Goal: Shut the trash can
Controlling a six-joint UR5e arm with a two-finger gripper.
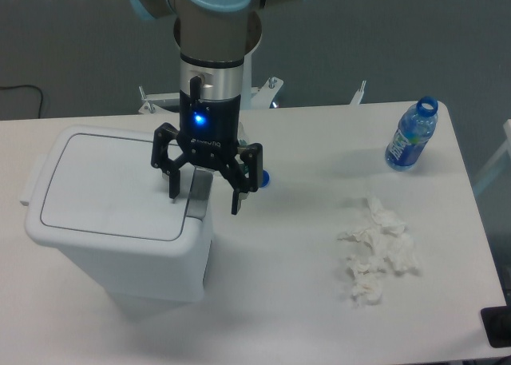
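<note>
The bin stands on the left part of the white desk, its flat lid lying down level on the rim, so it looks closed; the grey latch tab sits at the lid's right edge, facing the middle of the desk. The hand hangs from the arm at a slant over that edge of the bin; its two black fingers are spread wide, one finger over the lid's right part, the other beyond the bin's side over the desk, with the tab between them; the fingers grip nothing, and whether the left one touches the lid cannot be told. A blue light glows on the hand's body. A small blue cap shows just behind the right finger. A blue bottle stands capped near the far right corner of the desk; crumpled white tissue lies on the right part, well apart from the bin.
</note>
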